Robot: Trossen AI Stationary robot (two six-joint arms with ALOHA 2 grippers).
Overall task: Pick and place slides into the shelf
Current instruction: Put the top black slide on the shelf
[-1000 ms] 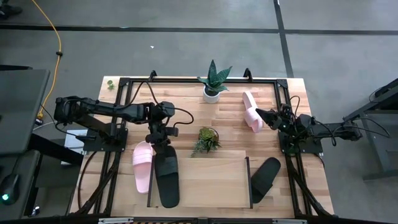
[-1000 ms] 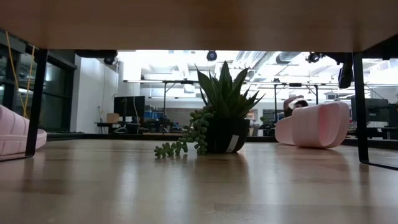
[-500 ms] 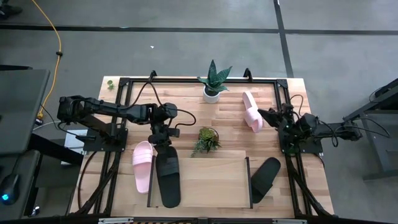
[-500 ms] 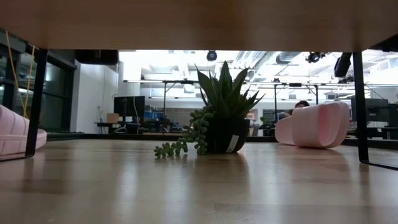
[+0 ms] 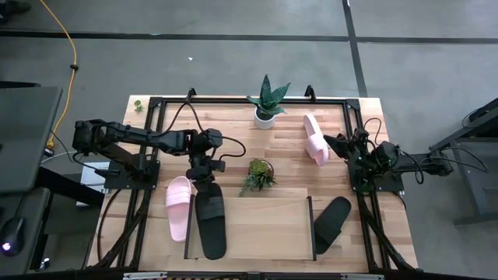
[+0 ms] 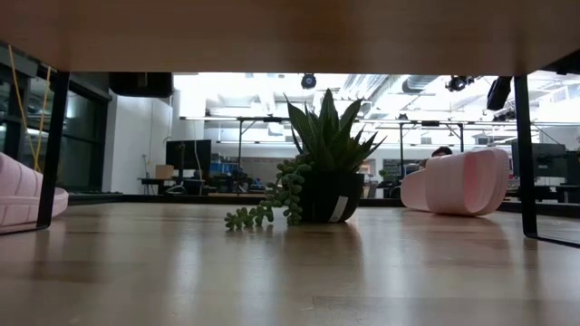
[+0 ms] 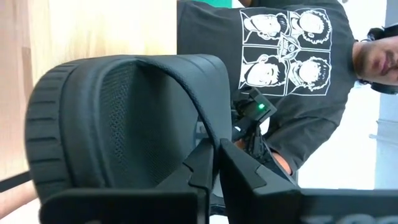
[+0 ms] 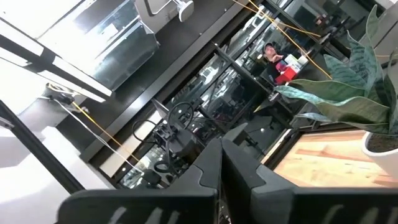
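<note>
Probably the slides are light and soft foam, so the wide strap is the best place to grip. The left gripper (image 5: 204, 176) holds its fingers closed on the strap of a black slide (image 5: 210, 224) lying at the left end of the shelf (image 5: 264, 225). The right gripper (image 5: 333, 145), fingers together and empty, waits beside a pink slide (image 5: 314, 139). The wooden table (image 5: 233, 132) looks smooth; a person stands behind.

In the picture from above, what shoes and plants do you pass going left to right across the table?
Pink slide → black slide → trailing plant → spiky plant → second pink slide → second black slide.
</note>
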